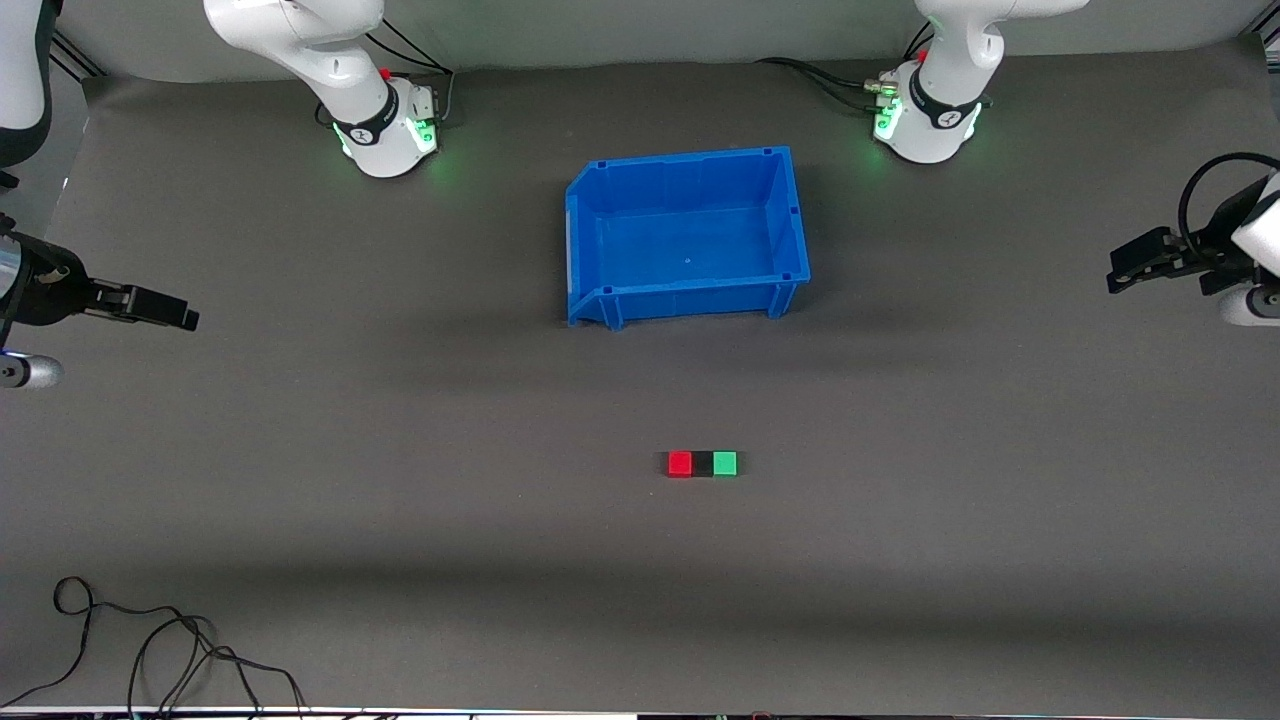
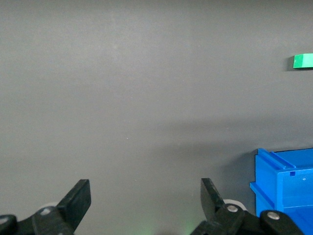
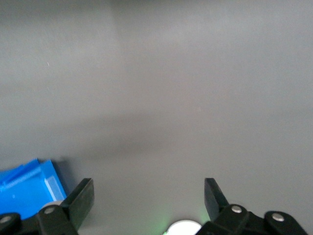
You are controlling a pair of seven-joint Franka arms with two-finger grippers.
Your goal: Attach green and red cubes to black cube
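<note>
The red cube (image 1: 680, 463), the black cube (image 1: 703, 463) and the green cube (image 1: 725, 463) lie in one row on the grey mat, touching, the black one in the middle. The red cube is toward the right arm's end, the green cube toward the left arm's end. The left wrist view shows the green cube (image 2: 303, 61) at its edge. My left gripper (image 1: 1115, 278) (image 2: 145, 191) hangs open and empty at its own end of the table. At the other end my right gripper (image 1: 190, 320) (image 3: 148, 191) is open with nothing in it. Both are well away from the cubes.
A blue bin (image 1: 790, 215) (image 2: 286, 196) (image 3: 27, 191) stands empty between the arm bases and the cubes, farther from the front camera than the row. A black cable (image 1: 170, 650) lies on the mat near the front edge at the right arm's end.
</note>
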